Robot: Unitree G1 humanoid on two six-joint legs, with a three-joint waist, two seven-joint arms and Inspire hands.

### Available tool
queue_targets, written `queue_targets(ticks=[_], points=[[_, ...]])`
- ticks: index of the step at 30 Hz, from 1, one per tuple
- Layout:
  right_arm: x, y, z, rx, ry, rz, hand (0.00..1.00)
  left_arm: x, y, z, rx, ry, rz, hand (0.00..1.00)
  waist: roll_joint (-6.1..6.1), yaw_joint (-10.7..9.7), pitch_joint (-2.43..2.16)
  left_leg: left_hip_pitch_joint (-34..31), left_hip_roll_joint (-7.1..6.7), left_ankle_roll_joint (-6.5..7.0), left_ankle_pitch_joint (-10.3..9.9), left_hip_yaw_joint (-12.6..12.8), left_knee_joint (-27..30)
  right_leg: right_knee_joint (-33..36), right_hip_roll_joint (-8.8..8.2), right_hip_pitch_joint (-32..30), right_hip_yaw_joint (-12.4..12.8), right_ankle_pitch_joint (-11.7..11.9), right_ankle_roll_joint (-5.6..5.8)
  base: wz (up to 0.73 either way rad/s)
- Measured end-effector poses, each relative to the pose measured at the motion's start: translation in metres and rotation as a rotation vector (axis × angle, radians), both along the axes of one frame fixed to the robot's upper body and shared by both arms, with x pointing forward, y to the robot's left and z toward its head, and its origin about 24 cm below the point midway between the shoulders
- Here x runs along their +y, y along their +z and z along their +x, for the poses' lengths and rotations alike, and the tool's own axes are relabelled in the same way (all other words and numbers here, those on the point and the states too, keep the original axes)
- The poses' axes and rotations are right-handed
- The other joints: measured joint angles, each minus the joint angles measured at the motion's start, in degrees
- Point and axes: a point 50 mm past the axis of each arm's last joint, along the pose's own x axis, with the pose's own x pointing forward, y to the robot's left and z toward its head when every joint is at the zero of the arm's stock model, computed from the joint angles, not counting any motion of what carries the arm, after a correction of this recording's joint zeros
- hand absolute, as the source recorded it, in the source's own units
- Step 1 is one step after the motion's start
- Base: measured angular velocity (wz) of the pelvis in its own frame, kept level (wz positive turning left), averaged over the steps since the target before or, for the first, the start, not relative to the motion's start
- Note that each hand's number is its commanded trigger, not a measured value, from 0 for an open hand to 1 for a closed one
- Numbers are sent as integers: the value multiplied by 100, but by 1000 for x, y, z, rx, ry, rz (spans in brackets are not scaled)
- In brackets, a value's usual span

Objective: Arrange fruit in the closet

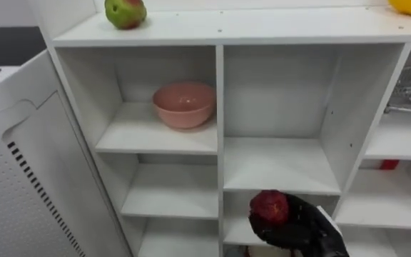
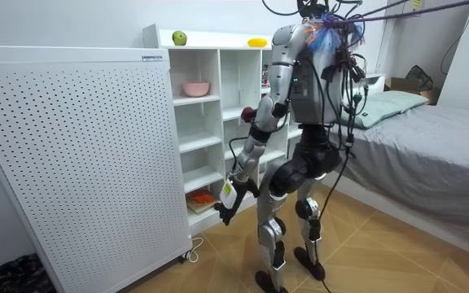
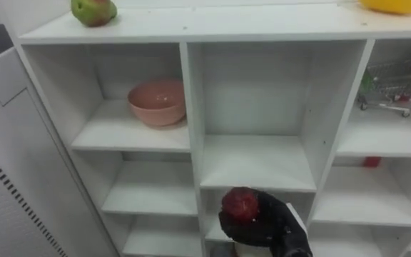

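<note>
Red round apple (image 1: 269,205) sits cupped in my right hand (image 1: 300,227), fingers curled under it (keeps it from rolling) | bare middle shelf (image 1: 277,168) of white closet (image 1: 220,107) just above the hand, likely target | left hand (image 2: 223,207) hangs idle.

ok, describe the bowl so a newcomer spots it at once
Find the white closet; in its left column, take the top compartment. The pink bowl sits upright on that shelf, toward its right side. It's the only dish: the green apple lies on the top board above, and the red apple is in the right hand lower down.
</note>
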Motion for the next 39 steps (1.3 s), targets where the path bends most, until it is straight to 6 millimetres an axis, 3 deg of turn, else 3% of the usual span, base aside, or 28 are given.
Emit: queue_targets(ticks=[6,13,20,26,28,34,39], points=[[-3,3,8,8,-77,179,100,3,-2,-7,-2,142,-23,0,-68,8,38,-1015,-6,12,-50,132,722,815,-37,-1143,288,-160,-36,-7],[-14,-7,12,75,-190,372,100,-2,-1,0,-16,160,-12,0,-92,-3,40,-2070,25,-29,-81,10,1434,1446,-69,-2097,211,-219,-149,8],[-18,-3,21,86,-244,497,100,-8,-1,4,-7,140,-6,0,-71,65,37,-2637,49,-44,-151,22,1812,1817,-90,-2655,235,-257,-188,1],[-20,23,39,22,-240,537,100,-12,-3,2,35,69,16,0,-81,170,40,-3225,75,-58,-199,5,2169,2189,-150,-3229,225,-331,-274,3],[-22,34,46,-7,-244,584,100,-13,-3,1,47,54,23,0,-98,162,41,-3410,54,-76,-219,-52,2296,2324,-239,-3368,116,-384,-344,14],[-35,68,64,-83,-282,660,100,-13,1,12,27,40,42,0,-168,178,45,-3830,-2,-111,-245,-113,2543,2644,-285,-3769,82,-515,-367,12],[-39,83,72,-104,-330,713,100,-13,2,17,17,39,48,0,-294,181,98,-4054,12,-164,-333,-169,2792,2888,-296,-3967,68,-636,-430,3]])
